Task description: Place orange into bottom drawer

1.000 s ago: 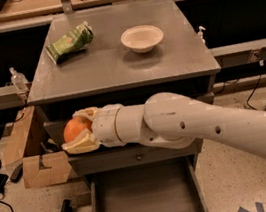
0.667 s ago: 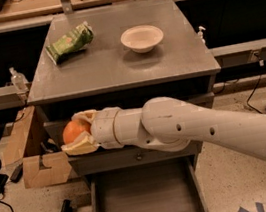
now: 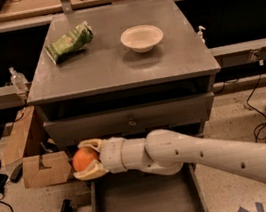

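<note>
Speckled floor, cables trailing across it, and dead centre stands the grey cabinet (image 3: 116, 65) with its flat matte top. Up at ten o'clock on that top lies the green snack bag (image 3: 69, 41), crinkled and shiny, its print too blurred for me to read. Over at one o'clock sits the white bowl (image 3: 142, 38), round, smooth and upright, well apart from the bag.

Now the change: a second ago my gripper (image 3: 79, 161) hung level with the knobbed drawer (image 3: 130, 121) at the cabinet's left edge. It has dropped since then and drifted a touch to the right.

My two pale fingers (image 3: 90, 144) are clamped above and below the orange (image 3: 85, 159), which is round, smooth-skinned and bright. It rides off the ground at nine o'clock in the view, just over the far left corner of the bottom drawer (image 3: 145, 207). That drawer is pulled out towards six o'clock, a wide shallow grey tray with low side walls. My white arm (image 3: 222, 154), smooth and tubular, reaches in from four o'clock across the drawer's far end. Just beside the orange at nine o'clock stands a brown cardboard box (image 3: 44, 168).
</note>
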Tool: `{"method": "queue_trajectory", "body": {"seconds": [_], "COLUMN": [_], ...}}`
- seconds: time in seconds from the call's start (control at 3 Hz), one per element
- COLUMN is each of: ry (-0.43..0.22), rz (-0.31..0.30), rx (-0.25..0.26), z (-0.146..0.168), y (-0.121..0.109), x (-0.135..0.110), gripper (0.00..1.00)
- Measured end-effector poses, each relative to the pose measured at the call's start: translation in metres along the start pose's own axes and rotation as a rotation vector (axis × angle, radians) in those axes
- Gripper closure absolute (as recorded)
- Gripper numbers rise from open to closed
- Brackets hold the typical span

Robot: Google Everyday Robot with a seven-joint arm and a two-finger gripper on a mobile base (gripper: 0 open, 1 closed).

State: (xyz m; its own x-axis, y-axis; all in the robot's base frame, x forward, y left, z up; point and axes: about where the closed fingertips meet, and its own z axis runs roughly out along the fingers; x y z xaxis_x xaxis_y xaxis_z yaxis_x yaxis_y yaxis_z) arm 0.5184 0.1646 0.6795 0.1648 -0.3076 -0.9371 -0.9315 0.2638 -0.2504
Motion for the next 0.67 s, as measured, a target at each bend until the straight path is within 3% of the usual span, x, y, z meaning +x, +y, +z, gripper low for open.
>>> {"method": "queue_trajectory", "body": {"seconds": [0.33, 0.67], "ry": [-0.030, -0.030], "rz": [0.044, 0.156], "rx": [-0.041, -0.080], "z": [0.000, -0.008], "y": [0.019, 0.046], "x": [0.074, 0.156], "gripper": [1.00, 1.00]}}
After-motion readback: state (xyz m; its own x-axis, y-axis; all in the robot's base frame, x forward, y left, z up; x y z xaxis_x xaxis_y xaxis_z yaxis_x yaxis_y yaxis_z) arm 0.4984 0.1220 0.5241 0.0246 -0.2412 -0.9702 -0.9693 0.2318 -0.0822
